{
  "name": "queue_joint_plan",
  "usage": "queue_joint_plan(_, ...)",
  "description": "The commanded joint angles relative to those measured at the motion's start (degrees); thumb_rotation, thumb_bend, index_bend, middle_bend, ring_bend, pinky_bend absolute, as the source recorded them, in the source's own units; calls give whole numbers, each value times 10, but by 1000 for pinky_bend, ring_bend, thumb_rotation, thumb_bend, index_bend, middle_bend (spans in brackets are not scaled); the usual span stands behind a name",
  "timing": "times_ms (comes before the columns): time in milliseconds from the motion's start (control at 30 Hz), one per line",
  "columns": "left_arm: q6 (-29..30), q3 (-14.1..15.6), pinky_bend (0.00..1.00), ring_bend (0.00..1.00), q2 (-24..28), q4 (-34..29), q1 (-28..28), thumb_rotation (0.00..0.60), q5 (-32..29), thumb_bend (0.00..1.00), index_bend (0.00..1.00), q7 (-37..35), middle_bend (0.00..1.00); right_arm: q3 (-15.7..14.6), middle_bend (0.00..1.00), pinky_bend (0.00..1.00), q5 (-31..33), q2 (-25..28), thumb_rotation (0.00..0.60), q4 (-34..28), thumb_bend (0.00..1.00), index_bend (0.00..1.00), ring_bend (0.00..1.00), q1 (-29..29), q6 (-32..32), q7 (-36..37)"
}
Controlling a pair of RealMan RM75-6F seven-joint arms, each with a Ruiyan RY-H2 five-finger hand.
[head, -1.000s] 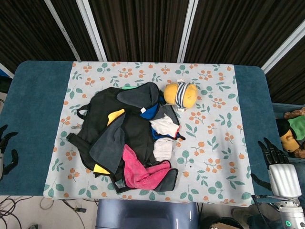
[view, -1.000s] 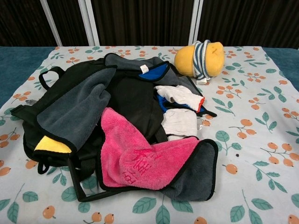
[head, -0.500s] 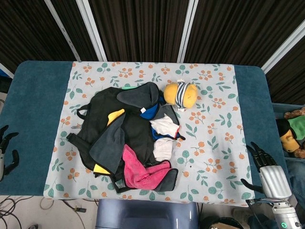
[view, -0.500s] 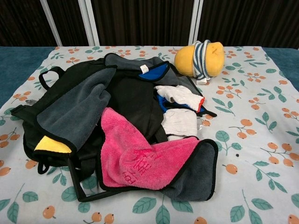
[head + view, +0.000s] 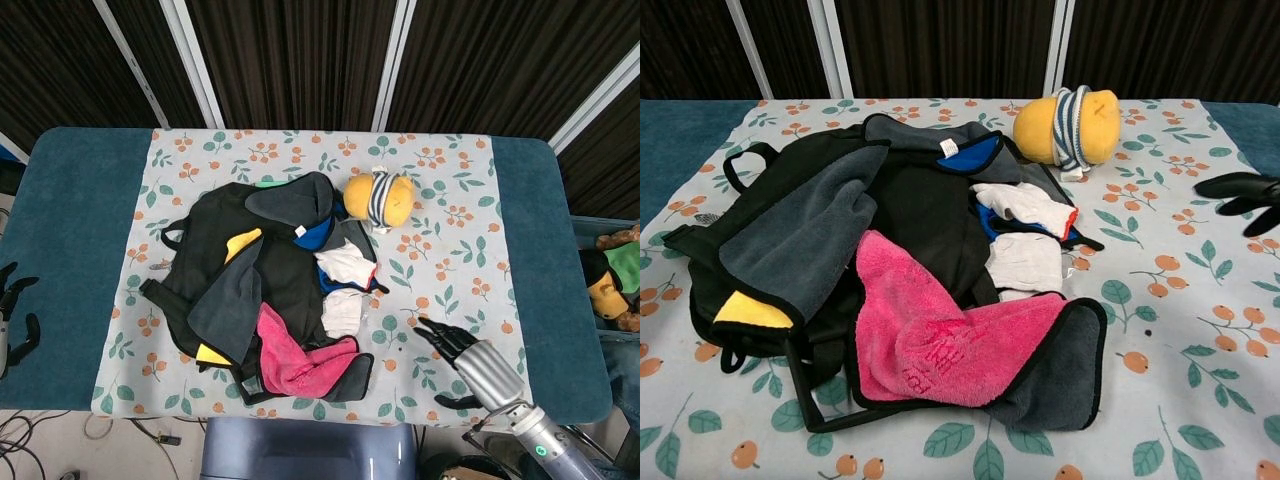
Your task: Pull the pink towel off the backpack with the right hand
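- The black backpack (image 5: 250,280) lies flat on my flowered tablecloth (image 5: 450,200), toward my left half of it, with a heap of cloth spilling across its top.
- On the backpack I see a large grey cloth (image 5: 805,235) with a yellow corner (image 5: 752,310) poking from under it, a blue piece (image 5: 975,153) near the top edge, and two white cloths (image 5: 1025,235) one behind the other on its right edge.
- The pink towel (image 5: 940,335) is draped over the near end of the backpack, crumpled, its lower edge touching a dark grey cloth (image 5: 1060,370) with black trim that rests on the tablecloth.
- My right hand (image 5: 462,358) hangs over the tablecloth, its dark fingers (image 5: 435,333) spread and stretched out toward the backpack, holding nothing.
- In the chest view only the fingertips (image 5: 1240,188) of that hand come in from the right edge, apart from one another and clear of every cloth.
- The pink towel lies to the left of my right hand, near it but not touching; bare tablecloth and the dark grey cloth sit between them.
- My left hand (image 5: 12,310) hangs off the far left edge of the blue table (image 5: 70,230), fingers loosely apart, holding nothing, well apart from the backpack.
- A yellow plush toy (image 5: 378,197) with a striped band rests just beyond the backpack's top right corner.
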Motion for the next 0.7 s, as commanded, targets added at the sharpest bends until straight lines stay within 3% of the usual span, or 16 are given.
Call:
queue_joint_plan(33, -1, 0, 7, 107, 0, 0, 0, 600, -1, 594, 225, 0, 60, -4, 52, 212, -13, -22, 600, 1, 174, 0, 133, 18, -24, -27)
queue_joint_plan(333, -4, 2, 7, 106, 1, -2, 0, 600, -1, 594, 225, 2, 59, 10, 64, 213, 13, -66, 600, -26, 174, 0, 134, 46, -71, -68)
queue_joint_plan(700, -5, 0, 7, 107, 2, -2, 0, 600, -6, 594, 225, 1, 59, 45, 75, 212, 86, -115, 600, -43, 174, 3, 136, 80, -151, -180)
